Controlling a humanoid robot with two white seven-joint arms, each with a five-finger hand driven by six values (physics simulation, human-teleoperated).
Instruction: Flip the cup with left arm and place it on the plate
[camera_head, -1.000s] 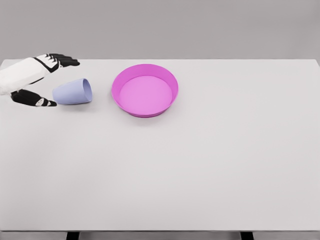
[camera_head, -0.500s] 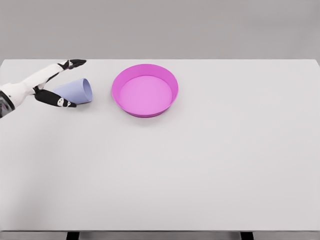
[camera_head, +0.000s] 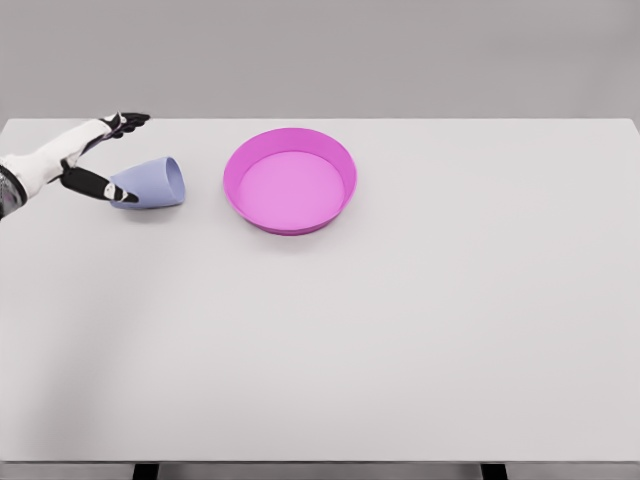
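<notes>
The cup (camera_head: 150, 183) lies on its side on the worktop (camera_head: 400, 330) just left of the plate (camera_head: 290, 180), and the left hand (camera_head: 85, 160), fingers spread and holding nothing, straddles its base, so a careless closing could roll it away.

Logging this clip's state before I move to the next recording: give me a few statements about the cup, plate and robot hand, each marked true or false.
1. The cup lies on its side on the table. True.
2. The cup sits on the plate. False: it lies left of the plate, apart from it.
3. The left robot hand is by the cup's narrow end, fingers spread. True.
4. The plate is blue. False: it is pink.
</notes>
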